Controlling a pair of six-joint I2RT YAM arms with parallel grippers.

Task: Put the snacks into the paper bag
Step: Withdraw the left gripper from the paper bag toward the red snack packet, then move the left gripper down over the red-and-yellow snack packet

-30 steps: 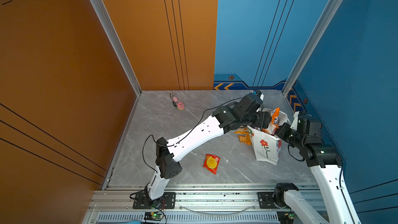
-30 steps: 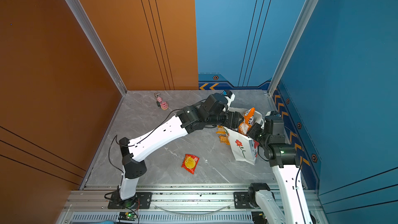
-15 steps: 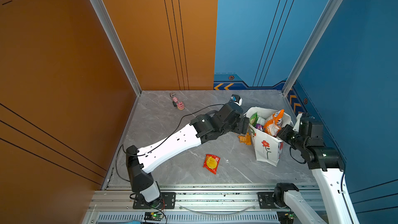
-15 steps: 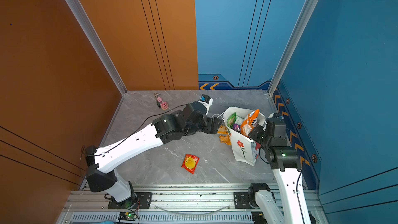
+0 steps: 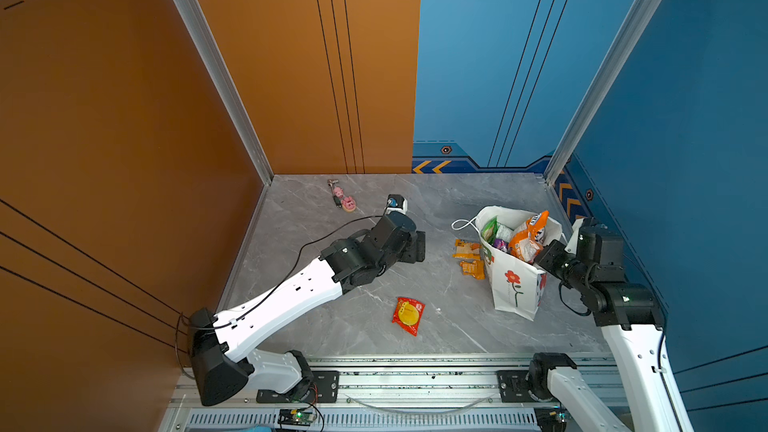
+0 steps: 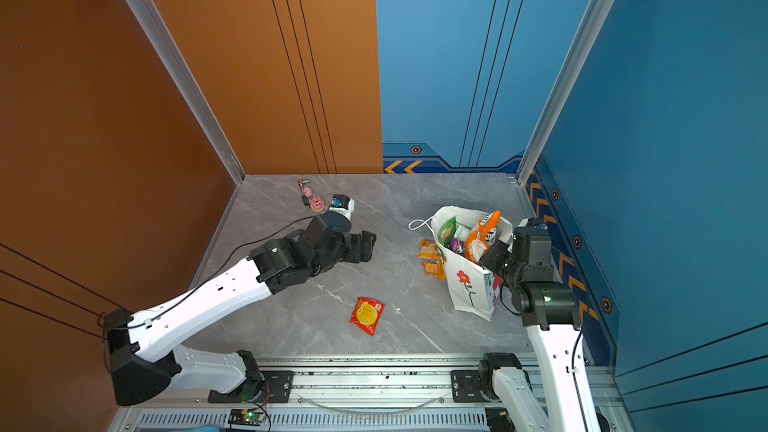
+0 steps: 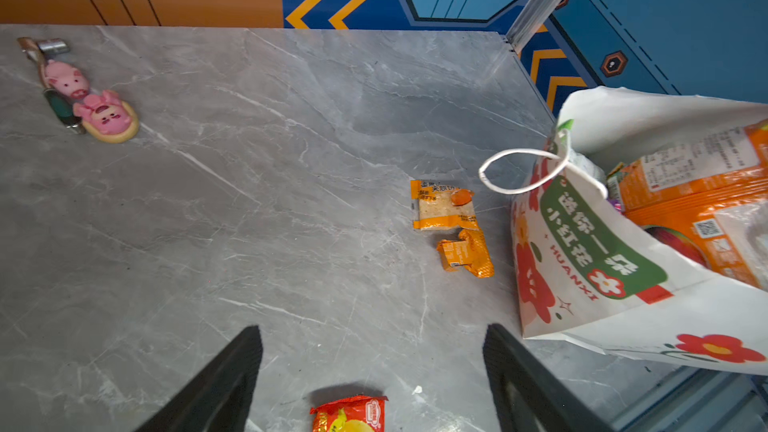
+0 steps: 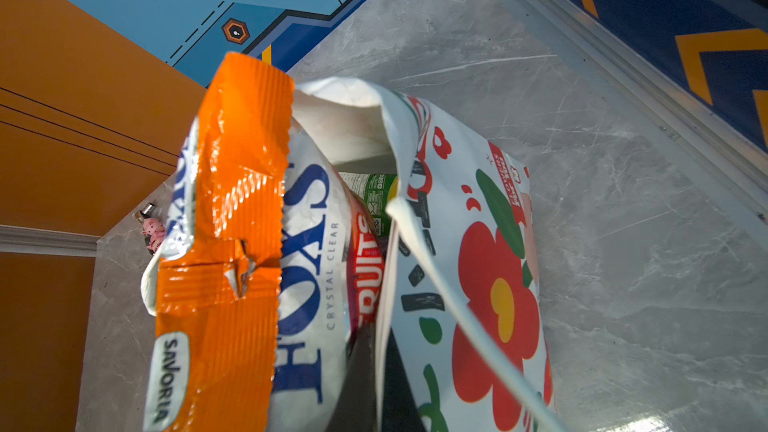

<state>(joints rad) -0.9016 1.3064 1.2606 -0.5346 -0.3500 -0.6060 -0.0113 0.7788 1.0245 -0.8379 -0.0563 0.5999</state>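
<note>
Closest in, my left gripper [image 7: 372, 332] hangs over the grey marbled tabletop [image 5: 357, 336], its two black fingers [image 7: 232, 371] spread wide and gripping nothing. Its wrist view catches only the top edge of a crinkly red-and-yellow foil packet [image 7: 348, 414] on the table beneath. Both top views show that whole packet lying flat and alone, toward the front rail.

Farther out lie two small orange sachets [image 7: 444, 205], close together and just beside the tall white paper gift bag [image 5: 515, 290] with a red flower. The bag stands on the right of the table, mouth open.

My right gripper [image 5: 545, 254] is pressed together on that bag's rim. Its wrist view shows the white wall edge running down between dark fingers. An orange-and-white candy bag [image 8: 232, 201] poking from the mouth fills that view and hides the table snacks.

From above I also see a green packet [image 5: 489, 229] and a purple packet [image 5: 500, 245] tucked inside; the purple one is hidden from the right wrist camera. Pink pig-shaped charms [image 7: 89, 101] lie well away at the back.
</note>
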